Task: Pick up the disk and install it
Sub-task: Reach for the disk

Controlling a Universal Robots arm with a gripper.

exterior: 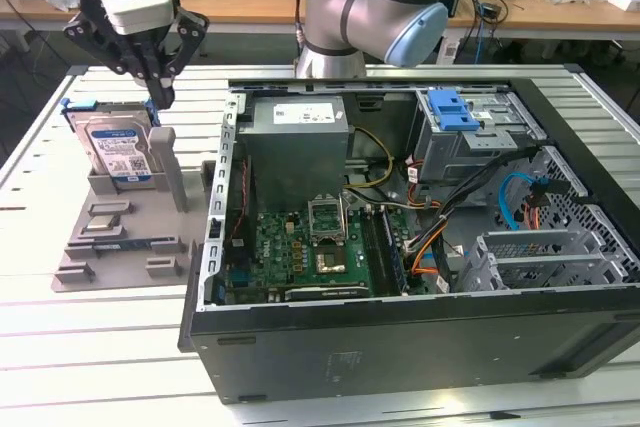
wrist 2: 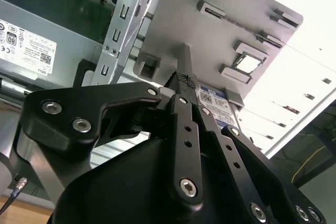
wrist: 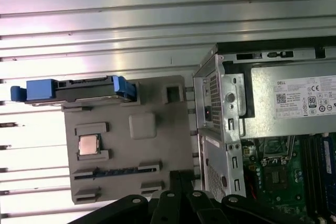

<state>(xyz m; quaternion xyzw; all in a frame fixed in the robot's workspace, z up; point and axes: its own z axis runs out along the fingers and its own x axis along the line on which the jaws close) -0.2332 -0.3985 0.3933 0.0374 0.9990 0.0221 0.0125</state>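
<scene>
Hovering empty, fingers pressed together, the black gripper hangs just above the blue-railed silver disk, upright in a grey plastic stand beside the open black computer case.

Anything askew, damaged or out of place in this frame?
Nothing stands out. The disk stands upright in its grey holder, beside the open computer case. The gripper hangs close above the disk's top edge.

Disk upright in holder, on the exterior view's left of computer case
</scene>
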